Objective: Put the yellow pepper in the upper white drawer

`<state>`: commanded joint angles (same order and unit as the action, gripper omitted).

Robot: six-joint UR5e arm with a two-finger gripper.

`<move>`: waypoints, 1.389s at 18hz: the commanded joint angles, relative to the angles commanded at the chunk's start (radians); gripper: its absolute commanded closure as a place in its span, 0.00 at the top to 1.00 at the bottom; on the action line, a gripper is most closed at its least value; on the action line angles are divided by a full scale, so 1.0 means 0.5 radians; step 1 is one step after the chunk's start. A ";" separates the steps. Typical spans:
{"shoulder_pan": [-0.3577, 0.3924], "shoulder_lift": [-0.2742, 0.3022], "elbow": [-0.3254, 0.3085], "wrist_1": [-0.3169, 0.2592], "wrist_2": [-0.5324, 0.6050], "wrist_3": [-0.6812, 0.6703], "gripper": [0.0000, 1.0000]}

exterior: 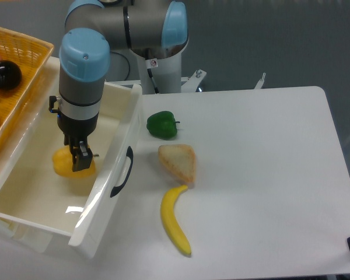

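We found the gripper [80,156] lowered inside the upper white drawer [121,125], its dark fingers reaching down onto the yellow pepper [66,164]. From this one angle we could not tell whether the fingers were clamped on the pepper or parted around it, since the wrist and the fingers themselves hid the contact. The pepper sat on the drawer floor, toward the middle, partly covered by the fingers. The arm [83,70] rose straight up from the gripper, with a blue cap on its joint, and bent back toward the base behind the table. The drawer's black curved handle [123,172] faced the white table [268,175]. On the table, just beside the drawer front, we saw a green pepper [161,125], a slice of bread [178,163] near it, and a banana [175,220] closer to the front edge. Left of the drawer stood a yellow wicker basket [29,64] holding a black ball [4,75].
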<state>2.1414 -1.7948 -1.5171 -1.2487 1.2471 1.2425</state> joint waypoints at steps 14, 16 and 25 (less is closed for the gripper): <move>0.104 0.055 0.129 0.037 -0.080 -0.046 0.86; 0.181 0.067 0.135 0.055 -0.123 -0.049 0.86; 0.573 0.080 0.138 0.114 -0.123 -0.086 0.98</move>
<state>2.4280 -1.7549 -1.4481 -1.1919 1.1858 1.1996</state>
